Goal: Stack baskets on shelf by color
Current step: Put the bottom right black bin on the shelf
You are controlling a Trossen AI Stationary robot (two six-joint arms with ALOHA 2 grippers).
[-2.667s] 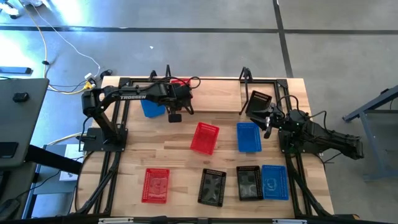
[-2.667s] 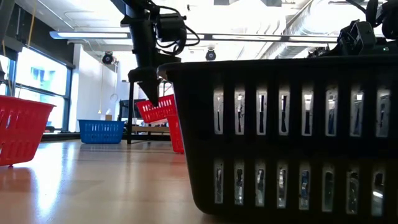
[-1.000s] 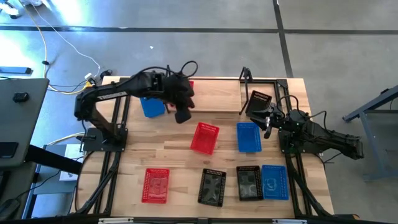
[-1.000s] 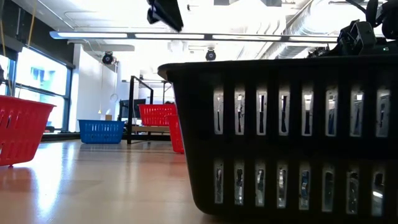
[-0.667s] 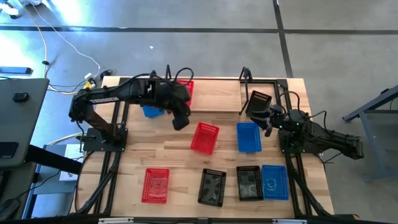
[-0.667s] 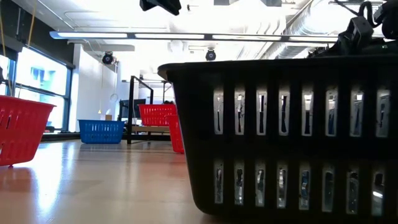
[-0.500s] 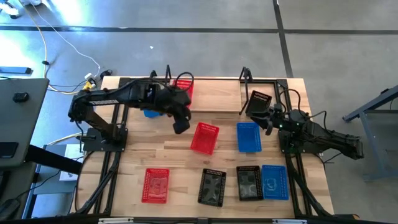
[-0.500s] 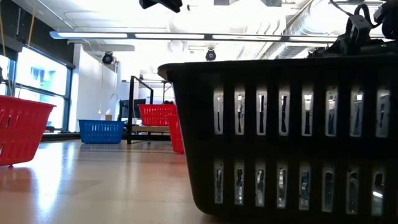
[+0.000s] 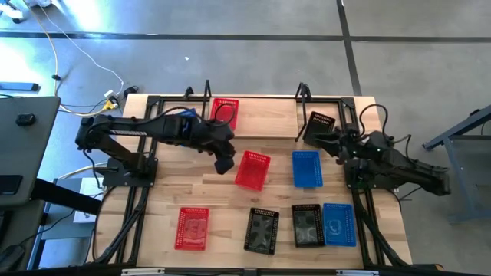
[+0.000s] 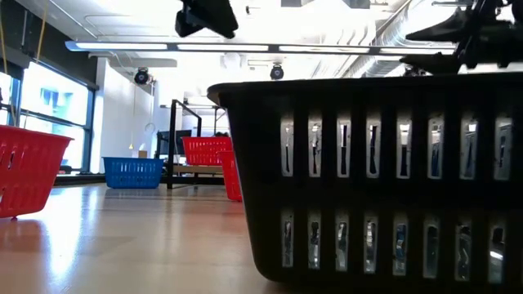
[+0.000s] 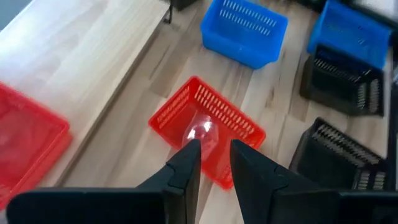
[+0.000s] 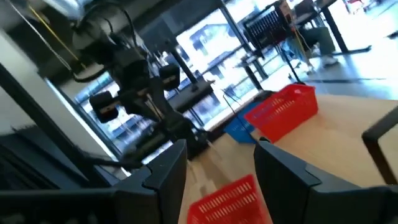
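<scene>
My left gripper (image 9: pixel 224 163) (image 11: pixel 214 163) is open by a narrow gap and hovers over the left edge of a red basket (image 9: pixel 252 169) (image 11: pixel 208 130) lying mid-table. Another red basket (image 9: pixel 224 112) sits on the left end of the shelf (image 9: pixel 265 119). My right gripper (image 9: pixel 318 138) (image 12: pixel 217 168) is open, just on the near side of a black basket (image 9: pixel 321 121) beside the shelf's right uprights. Nothing shows between its fingers. A blue basket (image 9: pixel 307 169) rests right of the middle red one.
Along the near edge stand a red basket (image 9: pixel 192 228), two black ones (image 9: pixel 262 230) (image 9: pixel 307 226) and a blue one (image 9: pixel 338 224). A further blue basket (image 10: pixel 133 171) shows in the low view, where a black basket (image 10: pixel 368 171) fills the foreground. Bare wood lies at the table's left.
My left gripper has swung away from the shelf's left end, toward the near edge and the right, until it is over the middle red basket. The red basket on the shelf was tilted in my left gripper's hold and has since been set down flat. My right gripper has risen a little.
</scene>
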